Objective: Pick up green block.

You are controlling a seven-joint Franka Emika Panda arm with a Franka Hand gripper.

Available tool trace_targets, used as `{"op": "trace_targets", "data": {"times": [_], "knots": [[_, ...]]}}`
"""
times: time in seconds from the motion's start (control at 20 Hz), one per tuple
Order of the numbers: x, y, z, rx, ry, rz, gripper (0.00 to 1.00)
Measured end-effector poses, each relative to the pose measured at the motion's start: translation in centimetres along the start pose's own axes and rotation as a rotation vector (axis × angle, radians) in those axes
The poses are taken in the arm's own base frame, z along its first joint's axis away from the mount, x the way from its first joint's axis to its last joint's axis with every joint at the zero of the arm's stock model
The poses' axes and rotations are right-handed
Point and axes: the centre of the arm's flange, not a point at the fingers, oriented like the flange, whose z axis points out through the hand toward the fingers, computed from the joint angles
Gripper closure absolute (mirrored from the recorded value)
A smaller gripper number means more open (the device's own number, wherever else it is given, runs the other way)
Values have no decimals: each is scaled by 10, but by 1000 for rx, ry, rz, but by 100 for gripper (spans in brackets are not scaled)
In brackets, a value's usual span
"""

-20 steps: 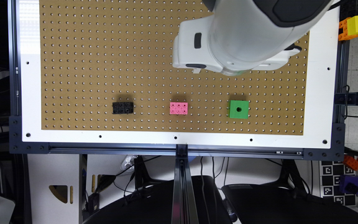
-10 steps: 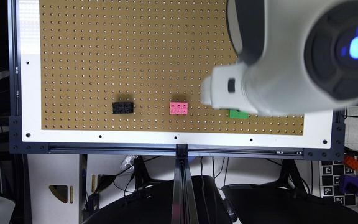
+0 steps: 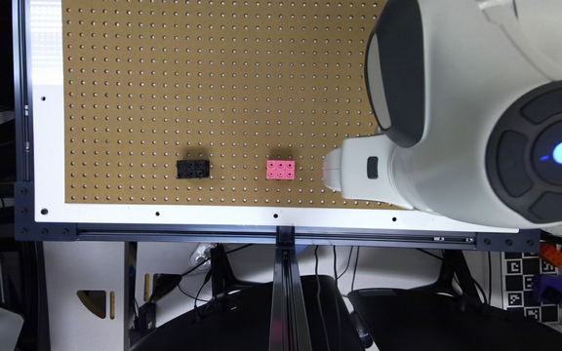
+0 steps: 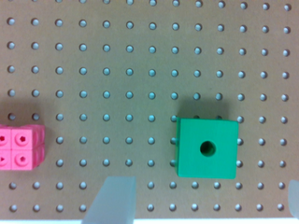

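No readable writing. The fingers [image 4: 201, 205] stand wide, cut off, at six o'clock of the green block [image 4: 207, 148]; pink brick [image 4: 21, 148] half cropped.

No readable words, brand names or numbers appear anywhere; the black-and-white square marker [image 3: 520, 287] carries only a pattern.

Bright, even light (wrist view slightly soft).
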Motion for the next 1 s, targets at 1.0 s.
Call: {"op": "trace_targets", "data": {"times": [1.0], "knots": [[-7,-9,85,-2,-23,-3,0]]}}
